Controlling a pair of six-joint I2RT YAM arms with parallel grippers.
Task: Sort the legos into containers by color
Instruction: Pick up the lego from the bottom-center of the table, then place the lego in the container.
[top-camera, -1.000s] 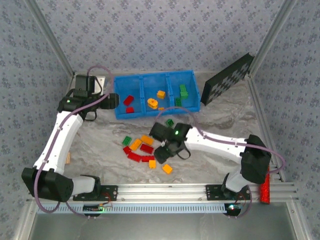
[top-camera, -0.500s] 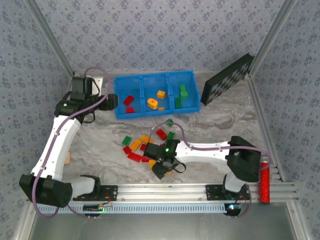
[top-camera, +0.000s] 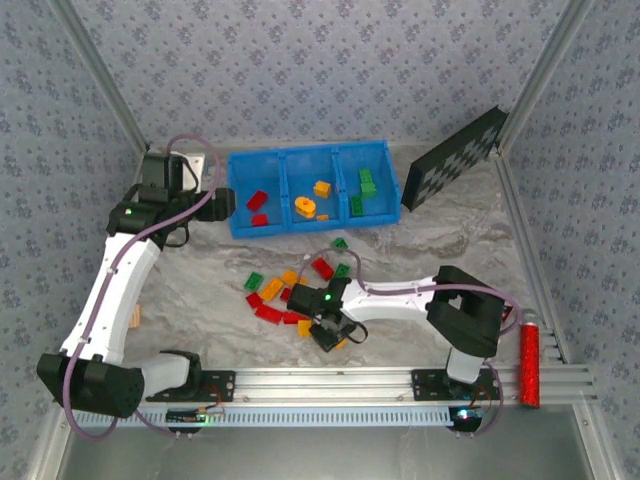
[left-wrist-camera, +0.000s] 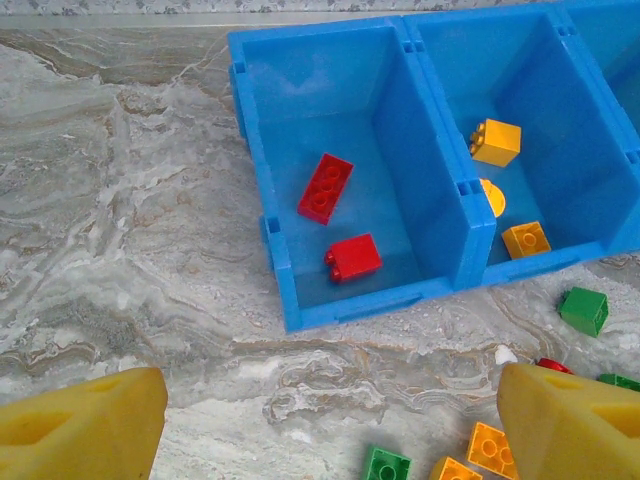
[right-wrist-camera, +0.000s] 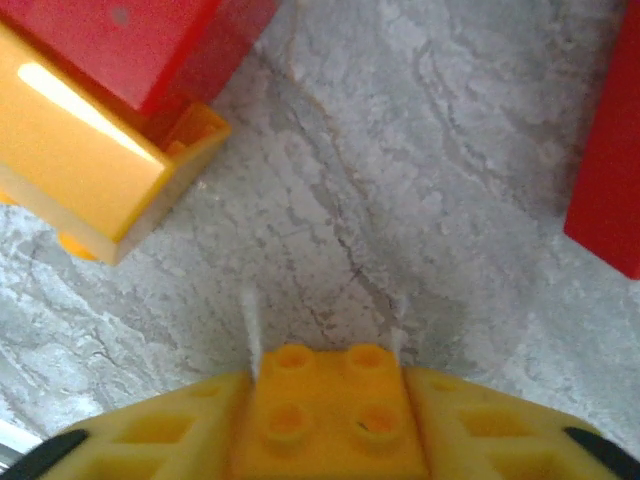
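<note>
The left arm (top-camera: 115, 285) rises along the left side, its elbow bent, and the left gripper (top-camera: 222, 203) sits at the far left with its jaws spread wide. The right arm (top-camera: 400, 297) folds low across the near middle, and the right gripper (top-camera: 330, 335) is clamped on an orange lego brick (right-wrist-camera: 325, 405).

Bare table (right-wrist-camera: 400, 180) between red legos (right-wrist-camera: 150, 40), apparently.

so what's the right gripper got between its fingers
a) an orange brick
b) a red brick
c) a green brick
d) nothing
a: the right wrist view shows a four-stud orange brick sitting snug in the right gripper, with the red bricks lying apart from it on the table.
</note>
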